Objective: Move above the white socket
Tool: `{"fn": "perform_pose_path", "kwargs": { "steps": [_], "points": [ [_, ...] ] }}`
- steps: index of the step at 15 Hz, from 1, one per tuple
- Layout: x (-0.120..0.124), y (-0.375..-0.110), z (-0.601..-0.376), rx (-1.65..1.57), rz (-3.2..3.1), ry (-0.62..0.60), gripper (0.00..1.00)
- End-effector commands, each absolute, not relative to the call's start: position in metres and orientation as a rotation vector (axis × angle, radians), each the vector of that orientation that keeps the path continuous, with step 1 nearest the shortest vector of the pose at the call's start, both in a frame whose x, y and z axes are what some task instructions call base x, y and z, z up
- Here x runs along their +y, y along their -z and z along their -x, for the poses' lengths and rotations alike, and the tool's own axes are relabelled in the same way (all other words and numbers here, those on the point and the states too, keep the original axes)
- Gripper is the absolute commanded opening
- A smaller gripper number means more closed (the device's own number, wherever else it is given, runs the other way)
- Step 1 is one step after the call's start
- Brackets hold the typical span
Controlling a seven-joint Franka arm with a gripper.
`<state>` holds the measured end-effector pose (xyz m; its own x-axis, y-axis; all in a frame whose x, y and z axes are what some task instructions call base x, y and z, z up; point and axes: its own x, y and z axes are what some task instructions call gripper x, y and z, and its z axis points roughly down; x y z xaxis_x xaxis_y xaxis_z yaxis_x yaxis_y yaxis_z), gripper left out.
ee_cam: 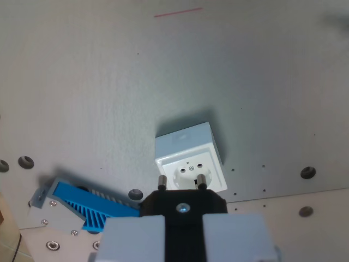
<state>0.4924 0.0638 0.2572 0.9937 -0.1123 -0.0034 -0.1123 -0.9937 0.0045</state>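
White socket (191,159), no legible markings

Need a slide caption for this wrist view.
End effector holding a black plug just short of the white socket.

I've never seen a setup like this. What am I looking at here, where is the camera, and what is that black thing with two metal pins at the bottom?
This is a single picture from a camera mounted on the wrist of a robot arm, looking down at a grey work surface. The pale blocks at the bottom edge are the arm's gripper, its grasping part. It is shut on a black plug whose two metal pins point toward a white socket, a small box with two holes in its round face. The pins sit just at the socket's near edge in this view; whether they touch it I cannot tell. At the wrist view's left lies a blue ribbed part on a grey bracket. A thin red line marks the surface near the top.
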Motion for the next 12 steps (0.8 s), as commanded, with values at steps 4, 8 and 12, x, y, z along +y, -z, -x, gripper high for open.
{"fn": "perform_pose_path", "kwargs": {
  "steps": [4, 8, 12],
  "points": [
    [0.0638, -0.2571, -0.4923, -0.178, -3.132, 0.004, 0.0],
    [0.0638, -0.2563, -0.4917, -0.165, -3.133, 0.002, 0.0],
    [0.0638, -0.2534, -0.4896, -0.138, -3.136, -0.005, 0.0]
  ]
}}
